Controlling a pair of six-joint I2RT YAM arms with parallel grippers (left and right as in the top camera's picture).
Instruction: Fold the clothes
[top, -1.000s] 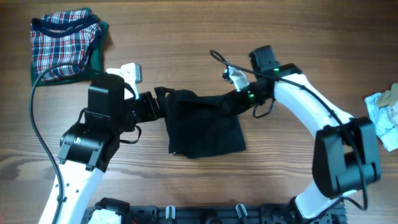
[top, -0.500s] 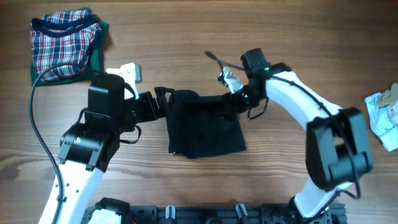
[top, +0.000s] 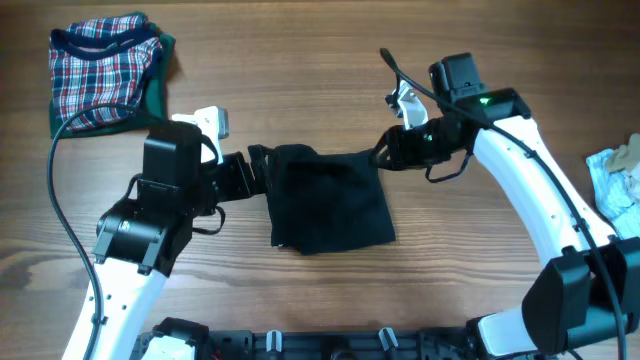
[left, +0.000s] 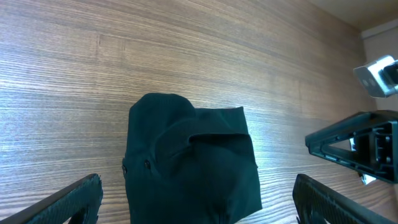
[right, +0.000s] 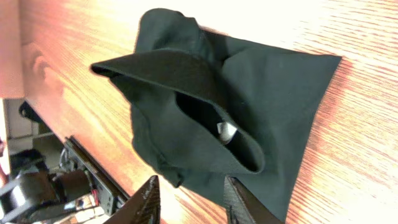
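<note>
The clothes, a black shirt, lie folded into a rough square at the middle of the table. My left gripper is at its left edge, open wide. In the left wrist view the shirt lies under and between the two spread fingertips. My right gripper hovers at the shirt's upper right corner. In the right wrist view its fingers stand a little apart with nothing gripped. The shirt lies just beyond them, with a raised loop of collar.
A plaid garment lies folded at the far left corner. A pale blue and white cloth lies at the right edge. The right arm's gripper shows at the right of the left wrist view.
My right gripper closed, then opened again and drew back to the right, off the shirt's upper right corner. The left arm has not moved.
</note>
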